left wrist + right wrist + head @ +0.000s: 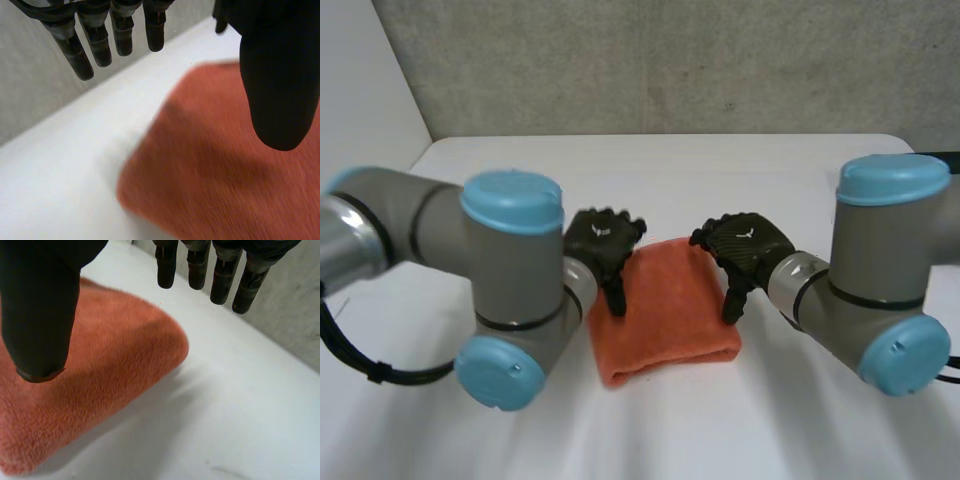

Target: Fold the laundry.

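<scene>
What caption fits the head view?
Open left hand and open right hand flank a folded orange towel on the white table.

The folded cloth point(665, 310) lies on the table point(670, 170) between the two arms, with the left hand point(600, 240) at its ten o'clock edge and the right hand point(745, 245) at its two o'clock edge.

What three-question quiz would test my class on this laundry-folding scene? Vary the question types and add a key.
1. True or false: the towel lies between the left hand and the right hand.
2. Multiple choice: the left hand is A) shut on the towel, B) open, C) curled into an empty fist.
3. Short answer: what colour is the table?
Key: 1 true; 2 B; 3 white.
</scene>
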Tool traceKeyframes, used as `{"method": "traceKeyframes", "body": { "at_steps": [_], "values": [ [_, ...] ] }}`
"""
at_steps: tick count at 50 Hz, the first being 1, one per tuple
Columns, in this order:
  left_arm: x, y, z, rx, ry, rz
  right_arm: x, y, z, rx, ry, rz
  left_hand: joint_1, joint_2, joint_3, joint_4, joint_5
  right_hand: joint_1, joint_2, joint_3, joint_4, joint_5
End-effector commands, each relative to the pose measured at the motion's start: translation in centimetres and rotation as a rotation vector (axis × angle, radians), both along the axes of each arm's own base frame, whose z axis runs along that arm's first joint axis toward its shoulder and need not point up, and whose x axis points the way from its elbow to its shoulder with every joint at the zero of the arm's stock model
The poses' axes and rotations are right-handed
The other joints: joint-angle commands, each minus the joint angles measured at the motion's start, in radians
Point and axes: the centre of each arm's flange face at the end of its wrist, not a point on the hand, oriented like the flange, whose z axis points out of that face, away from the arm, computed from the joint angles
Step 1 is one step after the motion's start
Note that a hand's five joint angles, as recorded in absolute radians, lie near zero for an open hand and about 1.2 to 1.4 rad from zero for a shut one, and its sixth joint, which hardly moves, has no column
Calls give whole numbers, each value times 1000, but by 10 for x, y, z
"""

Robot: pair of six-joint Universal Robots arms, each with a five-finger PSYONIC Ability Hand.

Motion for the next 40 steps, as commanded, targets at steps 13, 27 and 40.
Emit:
{"method": "traceKeyframes", "body": {
  "at_steps": [13,27,40],
  "values": [
    [22,-9,80,-60,151,-152,5,84,-36,-76,-30,138,-5,-3,-7,-3,0,-10,-39,-31,-52,-53],
    [20,-5,76,-47,145,-160,21,66,-71,-234,109,154,-5,-3,-7,-3,0,56,27,35,13,13],
    [20,-5,74,-43,143,-160,28,55,-75,-250,105,154,-5,-3,-7,-3,0,249,221,229,207,207]
  ]
}}
